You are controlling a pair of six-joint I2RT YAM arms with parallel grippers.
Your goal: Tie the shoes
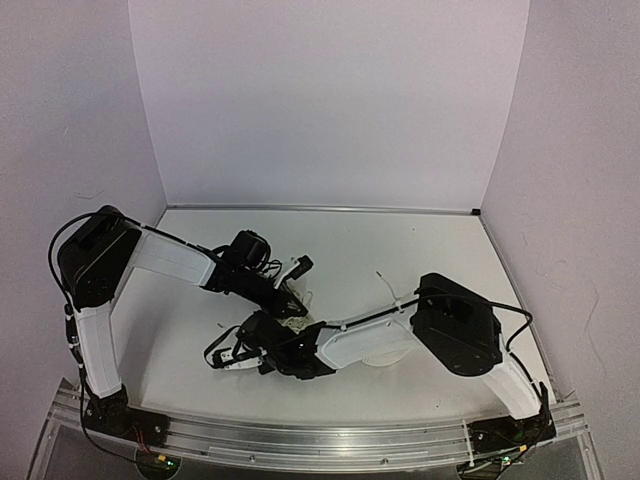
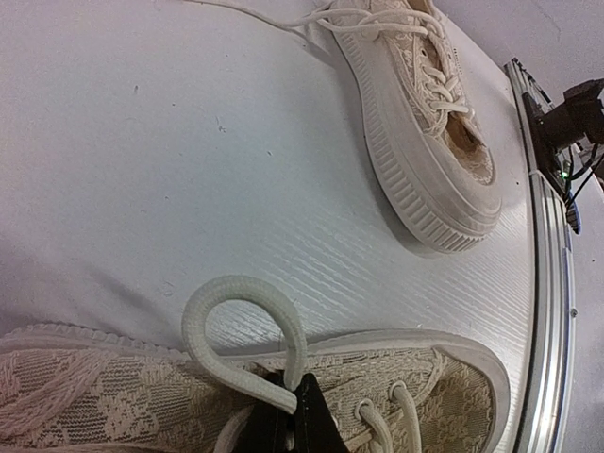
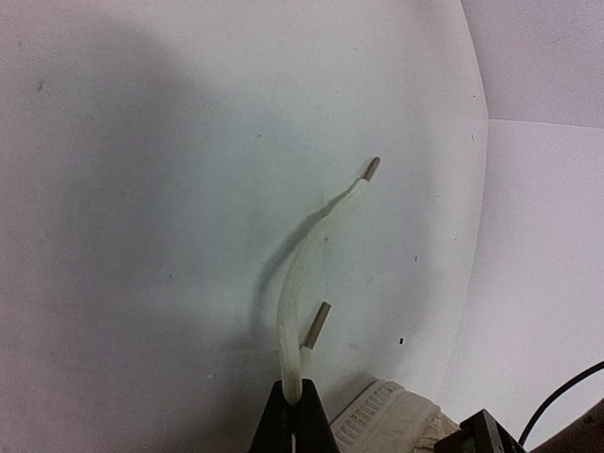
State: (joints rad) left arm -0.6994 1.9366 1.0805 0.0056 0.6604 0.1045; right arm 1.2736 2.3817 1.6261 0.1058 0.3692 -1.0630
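**Two robot arms meet over a pair of cream shoes, each with its jaws pinched fully together on white lace.** The left pincer [image 2: 288,420] grips the base of a loop [image 2: 241,307]. The loop stands up and curls over just above the nearer shoe [image 2: 113,396], whose patterned upper and eyelets fill the bottom of that wrist view. The right pincer [image 3: 293,420] clamps a doubled strand [image 3: 286,326]. Its long end arcs away from the jaws to a tan tip [image 3: 373,168] over the bare table [image 3: 142,189], and its short end [image 3: 319,321] sticks out just beside the jaws. A ribbed sole [image 3: 387,415] shows close to that pincer.

The coming move appears to turn on the loop and the free end. The loop arches away from the left pincer with its opening facing the camera. Seen from overhead, the right pincer sits nearer the arm bases and to the left of its partner, so it would have to carry its strand around or through the loop. The left pincer looks set to act as the anchor, and the right has the slack. Whether both pieces of lace belong to the same shoe cannot be told.

The second shoe [image 2: 420,113] lies well apart, its long axis running toward the metal rail [image 2: 543,283], with a loose lace [image 2: 274,17] trailing across the table. The likeliest obstruction is the crowding of the two wrists over one shoe.
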